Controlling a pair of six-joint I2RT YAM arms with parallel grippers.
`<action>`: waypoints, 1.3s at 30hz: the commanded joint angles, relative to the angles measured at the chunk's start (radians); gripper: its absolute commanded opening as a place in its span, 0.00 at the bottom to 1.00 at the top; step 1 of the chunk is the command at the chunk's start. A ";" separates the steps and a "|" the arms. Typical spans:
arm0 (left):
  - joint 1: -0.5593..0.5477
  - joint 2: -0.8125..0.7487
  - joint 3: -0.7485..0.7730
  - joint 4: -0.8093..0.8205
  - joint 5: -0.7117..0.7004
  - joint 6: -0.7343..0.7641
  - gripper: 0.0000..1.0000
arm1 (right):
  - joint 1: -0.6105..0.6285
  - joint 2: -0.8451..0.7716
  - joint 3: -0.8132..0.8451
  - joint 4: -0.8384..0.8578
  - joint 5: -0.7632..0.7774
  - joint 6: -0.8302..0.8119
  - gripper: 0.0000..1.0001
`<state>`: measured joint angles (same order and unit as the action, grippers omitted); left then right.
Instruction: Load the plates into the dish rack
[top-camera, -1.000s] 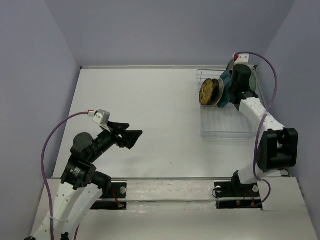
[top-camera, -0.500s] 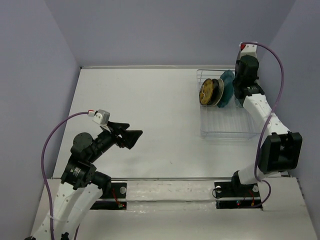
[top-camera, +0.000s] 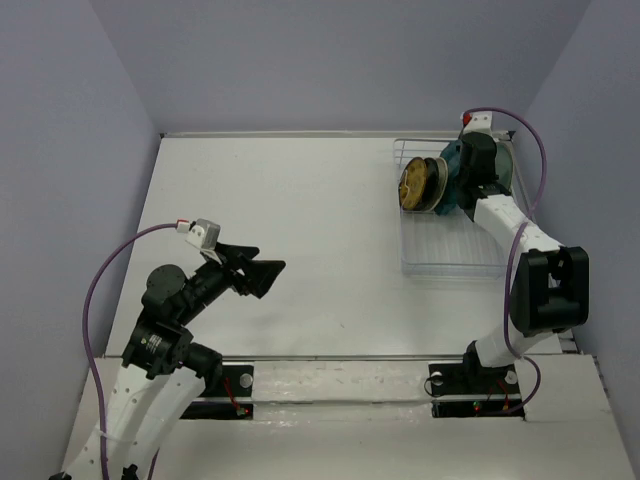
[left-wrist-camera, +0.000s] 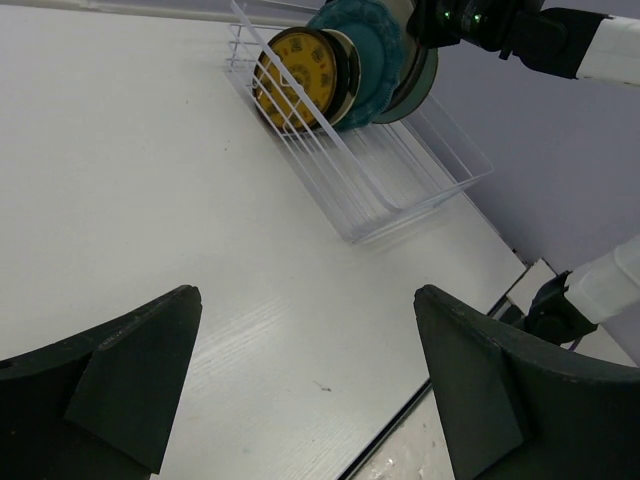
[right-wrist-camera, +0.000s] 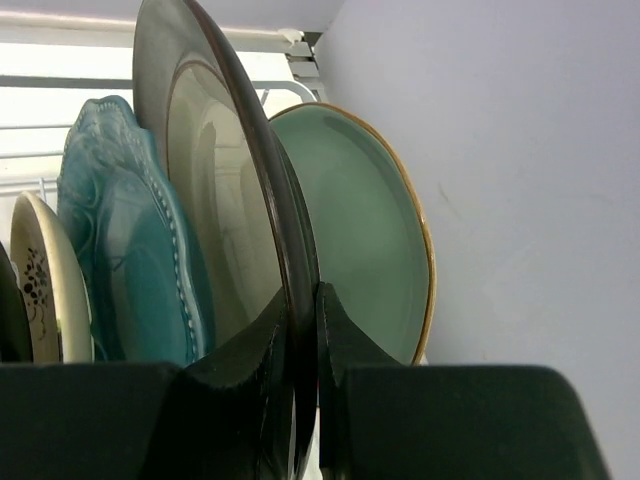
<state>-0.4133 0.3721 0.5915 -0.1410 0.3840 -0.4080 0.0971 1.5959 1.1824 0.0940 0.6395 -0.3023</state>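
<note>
My right gripper (right-wrist-camera: 305, 295) is shut on the rim of the silver-rimmed cream plate (right-wrist-camera: 215, 200). That plate stands upright between the dark teal scalloped plate (right-wrist-camera: 130, 250) and the pale teal plate (right-wrist-camera: 370, 230). A tan plate with dark marks (right-wrist-camera: 45, 280) stands further left. From above, the right gripper (top-camera: 478, 165) is over the back of the dish rack (top-camera: 450, 258), to the right of the amber patterned plate (top-camera: 413, 183). My left gripper (top-camera: 262, 265) hangs open and empty over the table's near left, and its wrist view shows its fingertips (left-wrist-camera: 180, 300) wide apart.
The rack (left-wrist-camera: 400, 190) sits in the far right corner, close to the right wall (right-wrist-camera: 520, 200) and back wall. The front half of the rack holds no plates. The right arm (left-wrist-camera: 560, 35) reaches over the rack from the near side.
The right wrist swung up toward the back wall and has come back down among the racked plates, still gripping its plate. The left arm has not moved.
</note>
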 joint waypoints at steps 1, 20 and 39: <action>-0.004 0.014 0.007 0.021 0.007 0.015 0.99 | -0.020 -0.021 0.013 0.086 0.046 0.106 0.10; 0.002 0.044 0.005 0.020 0.006 0.009 0.99 | -0.020 -0.094 0.109 -0.161 0.092 0.381 0.63; 0.011 0.030 0.099 0.142 -0.043 0.044 0.99 | -0.020 -0.893 -0.305 -0.116 -0.941 0.922 1.00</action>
<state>-0.4042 0.4088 0.6212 -0.1200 0.3611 -0.3805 0.0780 0.8059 1.0508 -0.1051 0.0376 0.4805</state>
